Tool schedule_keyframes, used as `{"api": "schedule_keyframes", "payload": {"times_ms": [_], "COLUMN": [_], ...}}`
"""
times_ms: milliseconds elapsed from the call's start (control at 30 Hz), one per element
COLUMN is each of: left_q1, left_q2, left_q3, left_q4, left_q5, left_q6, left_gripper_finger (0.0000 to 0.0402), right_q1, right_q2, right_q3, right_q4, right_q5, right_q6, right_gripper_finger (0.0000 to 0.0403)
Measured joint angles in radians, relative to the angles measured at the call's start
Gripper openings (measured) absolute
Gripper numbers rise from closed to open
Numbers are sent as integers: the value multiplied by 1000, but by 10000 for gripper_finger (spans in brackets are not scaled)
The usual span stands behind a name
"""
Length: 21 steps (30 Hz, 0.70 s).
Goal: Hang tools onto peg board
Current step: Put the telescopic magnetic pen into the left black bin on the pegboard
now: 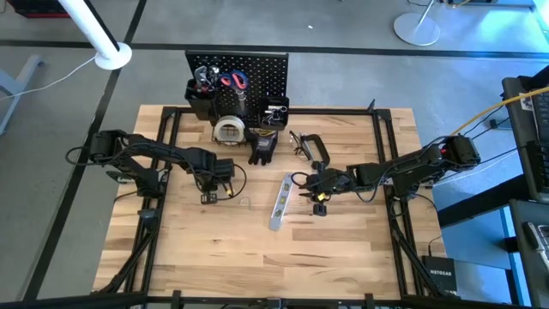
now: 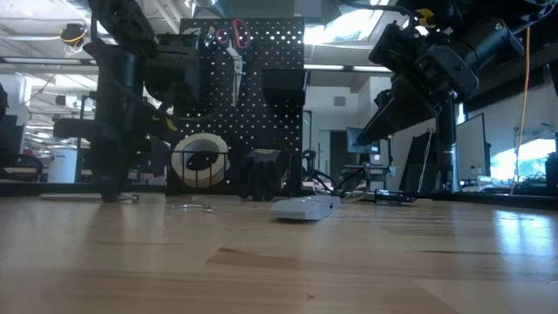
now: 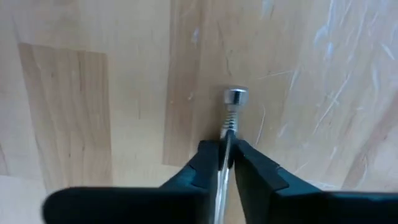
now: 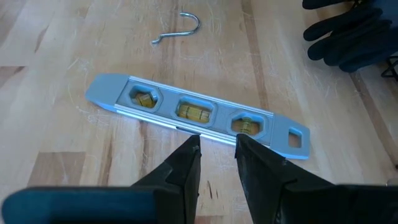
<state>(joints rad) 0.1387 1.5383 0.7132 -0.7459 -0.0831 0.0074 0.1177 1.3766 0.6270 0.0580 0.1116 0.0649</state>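
Pinching a thin silver metal rod between its clenched fingers, the left tool (image 1: 208, 194) sits low on the wooden worktop (image 1: 214, 257); the upright black perforated peg board (image 1: 257, 73) lies straight ahead at the far edge. Right tool (image 4: 216, 152), fingers parted and empty, hovers just beside the silver level bar (image 4: 196, 113), its long axis crosswise to the fingers; right arm nearer it.

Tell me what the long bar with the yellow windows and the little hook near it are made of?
The level bar looks like pale silvery metal with a matte finish; its three windows seem clear plastic over yellowish vials. The hook looks like thin bare steel wire, shiny and bent into a curve. Both lie on the wooden table, whose grain shows.
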Motion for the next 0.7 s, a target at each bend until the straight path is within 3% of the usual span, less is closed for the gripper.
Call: {"api": "schedule_keyframes", "payload": {"times_ms": [167,467,700], "left_q1": [-2,-40,-94], "left_q2": [2,-15,-128], "left_q3": [-1,17,50], "left_q4": [5,3,15], "left_q5": [-22,-44,-46], "left_q6": [-10,-84,-169], "left_gripper_finger": [8,21,10], "right_q1": [0,0,0], "right_q2": [0,0,0], "right_q3": [0,0,0], "right_q4": [0,-4,30], "right_q5": [0,0,18], "right_q6": [-3,-13,-20], "right_gripper_finger": [106,106,106]}}
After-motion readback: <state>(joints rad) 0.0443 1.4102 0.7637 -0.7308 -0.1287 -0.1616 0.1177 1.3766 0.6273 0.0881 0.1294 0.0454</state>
